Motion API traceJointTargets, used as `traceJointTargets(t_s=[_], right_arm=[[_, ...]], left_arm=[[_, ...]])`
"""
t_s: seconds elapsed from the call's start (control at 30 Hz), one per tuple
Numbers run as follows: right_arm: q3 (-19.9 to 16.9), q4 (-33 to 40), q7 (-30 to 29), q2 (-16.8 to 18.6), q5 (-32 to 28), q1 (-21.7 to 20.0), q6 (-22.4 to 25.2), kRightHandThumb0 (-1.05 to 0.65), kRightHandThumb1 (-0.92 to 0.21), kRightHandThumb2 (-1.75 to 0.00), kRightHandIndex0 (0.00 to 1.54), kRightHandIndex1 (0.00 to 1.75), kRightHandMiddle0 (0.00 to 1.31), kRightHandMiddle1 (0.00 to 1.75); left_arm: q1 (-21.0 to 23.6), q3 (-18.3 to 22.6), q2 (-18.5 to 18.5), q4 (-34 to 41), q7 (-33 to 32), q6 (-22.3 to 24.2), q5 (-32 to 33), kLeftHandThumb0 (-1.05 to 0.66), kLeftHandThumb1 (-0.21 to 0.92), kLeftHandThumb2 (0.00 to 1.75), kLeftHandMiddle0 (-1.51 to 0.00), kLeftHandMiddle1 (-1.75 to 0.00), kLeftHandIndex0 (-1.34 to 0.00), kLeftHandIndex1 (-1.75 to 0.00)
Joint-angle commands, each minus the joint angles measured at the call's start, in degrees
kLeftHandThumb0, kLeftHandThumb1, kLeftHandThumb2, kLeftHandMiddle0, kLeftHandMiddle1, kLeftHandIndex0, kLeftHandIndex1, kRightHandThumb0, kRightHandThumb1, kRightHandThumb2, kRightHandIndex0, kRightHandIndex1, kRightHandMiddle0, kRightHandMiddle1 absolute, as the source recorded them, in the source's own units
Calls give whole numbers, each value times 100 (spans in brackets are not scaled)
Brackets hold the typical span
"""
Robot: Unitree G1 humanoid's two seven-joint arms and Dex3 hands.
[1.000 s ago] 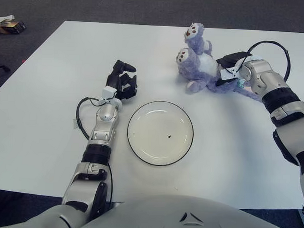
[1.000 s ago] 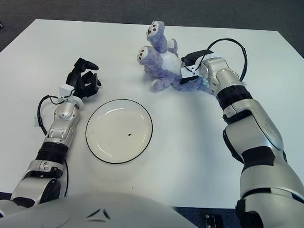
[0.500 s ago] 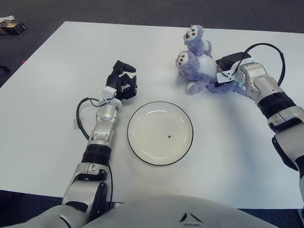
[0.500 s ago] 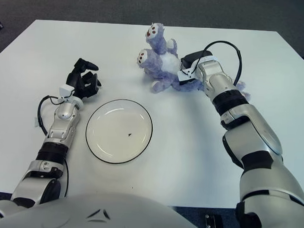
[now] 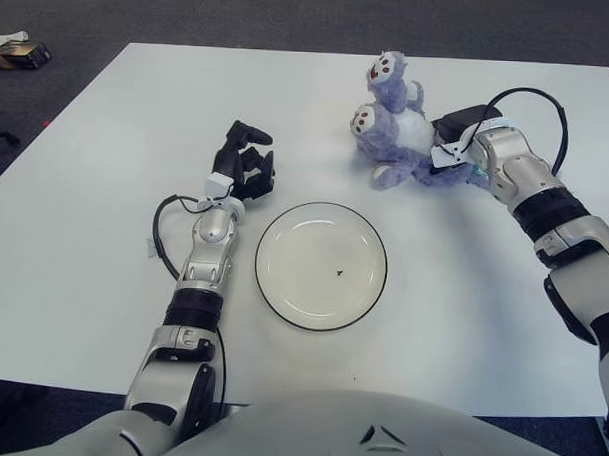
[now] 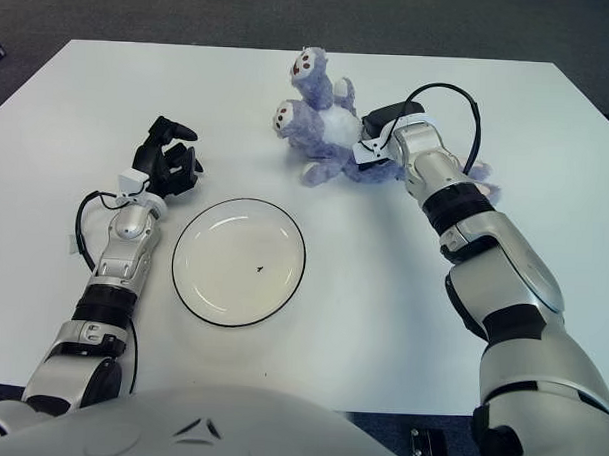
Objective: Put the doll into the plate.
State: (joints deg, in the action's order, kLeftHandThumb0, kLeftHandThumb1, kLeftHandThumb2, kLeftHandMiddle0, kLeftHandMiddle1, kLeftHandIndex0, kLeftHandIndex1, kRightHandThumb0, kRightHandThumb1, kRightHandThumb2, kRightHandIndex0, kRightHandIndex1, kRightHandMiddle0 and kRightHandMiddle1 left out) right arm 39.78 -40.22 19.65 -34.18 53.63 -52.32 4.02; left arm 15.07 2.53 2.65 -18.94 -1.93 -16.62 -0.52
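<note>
The doll (image 5: 393, 126) is a purple plush bear lying on the white table at the back, right of centre, with its head to the right. My right hand (image 5: 450, 143) is pressed against its right side, and its fingers wrap the body. The plate (image 5: 268, 282) is white with a dark rim, sits mid-table and holds nothing. It lies nearer to me and to the left of the doll, apart from it. My left hand (image 5: 245, 161) rests on the table just left of the plate, with fingers relaxed and holding nothing.
The white table (image 5: 108, 131) ends at a dark floor on all sides. A small brown object (image 5: 20, 51) lies on the floor at the far left. A black cable (image 5: 162, 228) loops beside my left forearm.
My right forearm has shifted left, closer in on the doll. The doll has shifted slightly. The left hand and plate have not moved.
</note>
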Motion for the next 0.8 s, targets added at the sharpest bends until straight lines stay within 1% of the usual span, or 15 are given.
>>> traceJointTargets(t_s=[0.0, 0.03, 0.1, 0.13, 0.17, 0.2, 0.23, 0.27, 0.33, 0.4, 0.53, 0.77], right_arm=[[127, -218, 266, 115, 94, 525, 145, -38, -92, -10, 72, 175, 65, 125], [72, -236, 207, 176, 73, 540, 296, -38, -92, -11, 73, 175, 64, 127], [-8, -252, 66, 255, 51, 573, 500, -38, -85, -27, 74, 175, 61, 133], [-30, -249, 4, 274, 54, 589, 549, -39, -74, -51, 77, 175, 57, 145], [-111, -236, -154, 314, 16, 635, 634, -39, -70, -61, 78, 175, 56, 149], [-170, -226, -265, 344, -11, 669, 697, -40, -63, -77, 80, 175, 53, 157], [-287, -211, -438, 385, -89, 729, 760, -40, -57, -88, 82, 175, 51, 163], [-368, -197, -555, 413, -141, 773, 803, -41, -53, -97, 84, 175, 50, 167], [-591, -197, -866, 429, -325, 897, 755, -41, -49, -105, 85, 175, 50, 171], [-724, -219, -1076, 418, -430, 981, 652, -42, -47, -110, 85, 175, 50, 173], [-813, -249, -1280, 386, -502, 1052, 486, -42, -44, -115, 86, 175, 51, 174], [-872, -253, -1375, 365, -522, 1088, 372, -43, -43, -117, 86, 175, 52, 175]], left_arm=[[-475, -2, -104, -222, -55, 24, -16, -38, 67, 85, -70, -175, -35, -175], [-475, -1, -100, -220, -55, 28, -19, -38, 67, 85, -70, -175, -35, -175], [-474, 0, -95, -216, -56, 35, -22, -38, 67, 85, -70, -175, -35, -175], [-474, 1, -93, -215, -55, 37, -21, -38, 67, 85, -70, -175, -35, -175], [-474, 2, -91, -213, -55, 41, -21, -38, 67, 85, -70, -175, -35, -175], [-474, 2, -90, -211, -55, 44, -21, -38, 67, 85, -70, -175, -35, -175], [-475, 2, -89, -208, -56, 48, -21, -38, 67, 85, -70, -175, -35, -175], [-478, 3, -88, -203, -55, 50, -21, -38, 67, 85, -70, -175, -35, -175], [-482, 3, -85, -198, -53, 51, -20, -38, 67, 85, -70, -175, -35, -175], [-483, 4, -83, -196, -51, 51, -20, -38, 67, 85, -70, -175, -35, -175], [-484, 4, -82, -195, -52, 49, -20, -38, 68, 85, -70, -175, -35, -175], [-479, 6, -76, -204, -50, 44, -16, -38, 68, 84, -70, -175, -35, -175]])
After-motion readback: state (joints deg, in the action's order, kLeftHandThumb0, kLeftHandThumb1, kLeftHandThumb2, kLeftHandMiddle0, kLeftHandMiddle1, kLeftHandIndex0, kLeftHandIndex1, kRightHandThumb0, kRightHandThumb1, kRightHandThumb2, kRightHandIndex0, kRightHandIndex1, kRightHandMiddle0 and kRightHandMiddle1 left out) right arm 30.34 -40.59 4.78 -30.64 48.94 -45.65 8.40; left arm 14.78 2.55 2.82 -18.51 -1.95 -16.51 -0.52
